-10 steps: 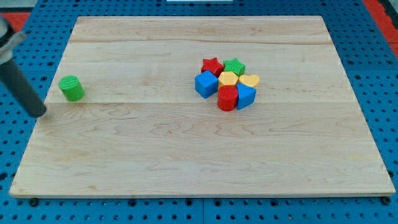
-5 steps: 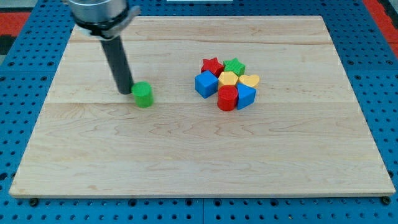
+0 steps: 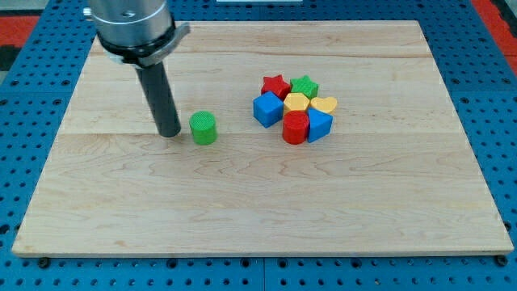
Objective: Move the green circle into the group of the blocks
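Observation:
The green circle (image 3: 203, 128) stands on the wooden board (image 3: 242, 202), left of centre. My tip (image 3: 169, 133) rests on the board just to the circle's left, a small gap apart. To the right is the group: a blue cube (image 3: 267, 109), a red star (image 3: 275, 85), a green star (image 3: 304, 86), a yellow block (image 3: 296, 103), a yellow heart (image 3: 324, 105), a red cylinder (image 3: 295, 128) and a blue block (image 3: 320, 125). The circle is well to the left of the blue cube.
The board lies on a blue pegboard surface (image 3: 32, 97). The rod's wide metal collar (image 3: 132, 28) hangs over the board's upper left.
The green circle has slid from the board's far left to left of centre, towards the group. My tip followed it rightwards and now sits a little apart from it.

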Action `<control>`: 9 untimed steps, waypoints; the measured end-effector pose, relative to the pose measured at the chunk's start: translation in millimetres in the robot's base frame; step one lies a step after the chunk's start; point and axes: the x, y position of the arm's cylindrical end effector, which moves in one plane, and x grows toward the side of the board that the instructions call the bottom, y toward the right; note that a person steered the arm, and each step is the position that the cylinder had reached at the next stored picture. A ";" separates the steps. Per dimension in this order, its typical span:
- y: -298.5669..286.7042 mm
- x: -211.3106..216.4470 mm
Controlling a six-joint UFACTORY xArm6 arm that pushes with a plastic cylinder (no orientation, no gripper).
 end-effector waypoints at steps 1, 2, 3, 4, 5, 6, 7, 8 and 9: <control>19.4 0.7; 43.5 1.4; 62.8 12.2; 74.3 13.9; 83.4 13.9; 84.2 13.9; 87.2 13.9; 92.0 13.9; 100.6 13.9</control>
